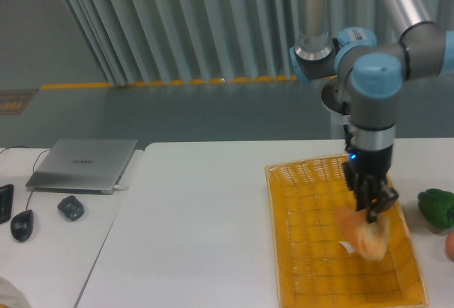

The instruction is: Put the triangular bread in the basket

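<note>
tool hanging straight down over the right half of the basket, pointing at the weave below. fingers drawn narrow, pinching the upper edge of the triangular bread. bread golden-brown and blurred, dangling just under the fingertips, inside the basket's outline; hard to tell whether touching the bottom or just above it. partly covering the small white tag on the basket floor. arm reaching down from above, grey tubes with light-blue joint caps, a small blue light glowing near the wrist.

basket lying flat on the white counter, yellow-orange wicker, rectangular and shallow, long side running away from the camera. green pepper on the counter to the right of the basket, apart from its rim. sliver of something orange-red at the right edge of the view, just below the pepper, too cut off to name.

closed grey laptop on a second counter surface at far left, well apart from the basket. small dark puck-like object in front of the laptop, dark computer mouse further left with its cable trailing back. pale pleated curtain behind, yellow floor stripe beneath it.
</note>
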`<state>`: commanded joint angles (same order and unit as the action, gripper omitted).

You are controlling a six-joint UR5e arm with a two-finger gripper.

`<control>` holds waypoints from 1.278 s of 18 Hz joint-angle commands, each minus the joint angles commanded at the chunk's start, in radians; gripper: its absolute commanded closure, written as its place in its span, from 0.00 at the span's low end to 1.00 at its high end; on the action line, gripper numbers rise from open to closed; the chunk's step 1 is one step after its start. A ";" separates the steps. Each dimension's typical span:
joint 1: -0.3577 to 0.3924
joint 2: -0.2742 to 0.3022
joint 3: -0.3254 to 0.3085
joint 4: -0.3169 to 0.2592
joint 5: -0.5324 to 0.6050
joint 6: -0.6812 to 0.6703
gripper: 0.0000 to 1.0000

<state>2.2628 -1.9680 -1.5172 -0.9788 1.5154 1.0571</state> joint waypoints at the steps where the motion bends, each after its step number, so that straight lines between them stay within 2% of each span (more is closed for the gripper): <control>1: -0.012 -0.005 0.005 0.003 0.008 -0.023 0.66; 6: -0.028 -0.009 0.003 0.005 0.019 -0.069 0.60; 7: -0.028 -0.009 0.005 0.005 0.017 -0.071 0.50; 8: -0.028 -0.009 0.006 0.005 0.017 -0.071 0.27; 9: -0.028 -0.008 0.006 0.006 0.017 -0.069 0.00; 11: -0.031 0.010 -0.001 0.008 0.017 -0.057 0.00; 13: -0.031 0.044 -0.040 0.003 0.022 -0.055 0.00; 17: -0.002 0.069 -0.023 -0.006 0.032 -0.036 0.00; 19: 0.023 0.104 -0.026 -0.017 0.029 0.074 0.00; 23: 0.073 0.138 -0.018 -0.102 0.032 0.352 0.00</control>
<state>2.3361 -1.8301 -1.5355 -1.0813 1.5478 1.4093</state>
